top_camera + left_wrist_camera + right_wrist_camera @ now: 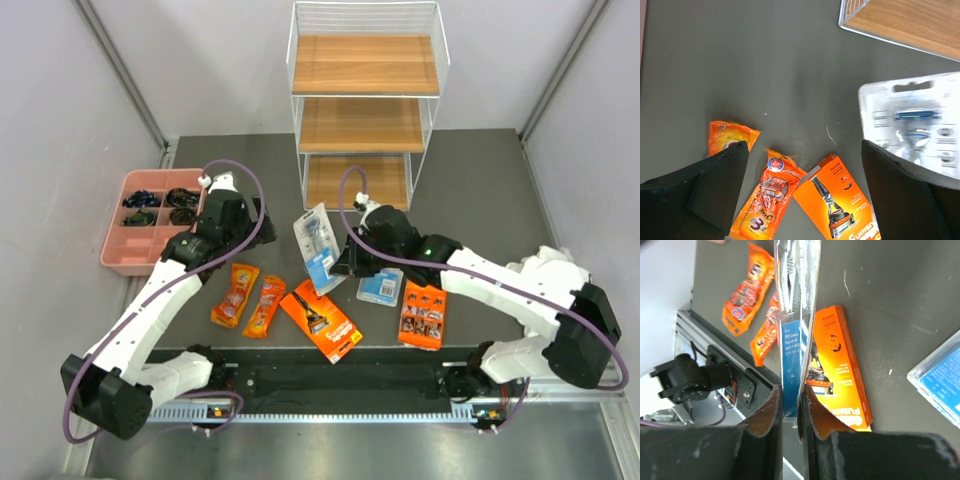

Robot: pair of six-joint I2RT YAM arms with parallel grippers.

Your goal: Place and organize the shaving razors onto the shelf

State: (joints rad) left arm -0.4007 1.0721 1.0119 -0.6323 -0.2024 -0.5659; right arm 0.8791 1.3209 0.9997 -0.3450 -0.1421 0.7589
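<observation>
My right gripper [346,262] is shut on the blue lower end of a clear-and-blue blister card [317,242] and holds it tilted above the mat; the right wrist view shows the card [792,330] edge-on between the fingers [769,407]. My left gripper [247,222] is open and empty, hovering above two orange pouches [730,136] [765,200] and the long orange-black box [837,202]. A second blister card [381,288] and an orange card [422,316] lie flat at the right. The shelf [365,65] stands at the back, with no packs visible on its boards.
A pink compartment tray [128,250] with small dark items sits at the left, beside my left arm. The arms' base rail [330,385] runs along the near edge. Grey walls close in both sides.
</observation>
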